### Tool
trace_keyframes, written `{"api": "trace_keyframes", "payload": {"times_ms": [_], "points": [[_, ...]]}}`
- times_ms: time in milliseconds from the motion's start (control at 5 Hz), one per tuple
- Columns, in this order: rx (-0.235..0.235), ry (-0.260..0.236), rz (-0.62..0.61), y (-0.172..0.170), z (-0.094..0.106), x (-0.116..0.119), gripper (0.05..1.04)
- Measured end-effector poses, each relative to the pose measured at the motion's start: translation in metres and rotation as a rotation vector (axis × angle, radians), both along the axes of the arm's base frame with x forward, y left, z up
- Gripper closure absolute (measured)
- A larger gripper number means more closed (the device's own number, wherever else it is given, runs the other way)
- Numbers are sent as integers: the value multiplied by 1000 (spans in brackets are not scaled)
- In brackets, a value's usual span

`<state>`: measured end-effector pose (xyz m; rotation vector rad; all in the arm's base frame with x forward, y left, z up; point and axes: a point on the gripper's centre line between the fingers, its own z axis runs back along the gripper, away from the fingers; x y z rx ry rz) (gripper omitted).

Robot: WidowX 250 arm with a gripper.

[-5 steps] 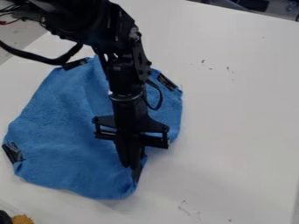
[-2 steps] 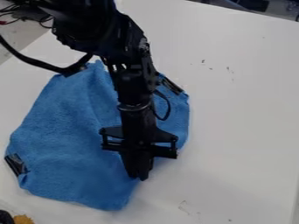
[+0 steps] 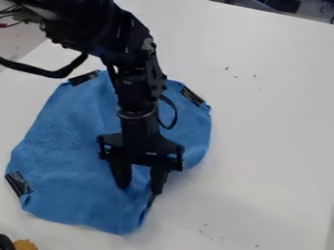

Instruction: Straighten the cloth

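Gripper (image 3: 139, 185) spreads and shifts left over blue cloth (image 3: 68, 141)

Since the last frame the gripper has moved slightly left and up in the frame, and its fingers, pressed together then, now stand apart. Compared with the first frame, the cloth's lower edge lies a little nearer the bottom of the frame, and its right corner has slid slightly right and down.

The hand is open, pointing down over the lower right part of the cloth, with blue fabric visible between the fingers. Whether the fingertips touch the fabric cannot be told.

The cloth lies across the left and lower left of the frame on a white table (image 3: 267, 132), its outline uneven and its surface gently rumpled. Black patches mark its upper left corner, its upper right corner and its left corner. Along the lower right edge, beside the right-hand finger in the frame, runs a narrow dark strip, and the fabric there is creased.

The black arm (image 3: 134, 78) enters from the upper left and covers the middle of the cloth. At the lower left corner of the frame sits a small yellow-orange object (image 3: 25, 245).
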<state>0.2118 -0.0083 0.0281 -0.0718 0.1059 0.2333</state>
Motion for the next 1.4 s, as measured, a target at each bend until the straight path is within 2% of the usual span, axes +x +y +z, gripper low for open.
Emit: {"api": "trace_keyframes", "payload": {"times_ms": [200,400,600,800,1000,1200,1400], "points": [[33,-10,-2,8,7,2,75],[55,-41,-4,24,9,9,76],[60,-40,-13,31,6,11,82],[122,-24,-3,37,19,6,82],[207,-82,-8,33,45,9,82],[220,-120,-7,23,63,9,82],[224,-130,-10,15,69,6,82]]}}
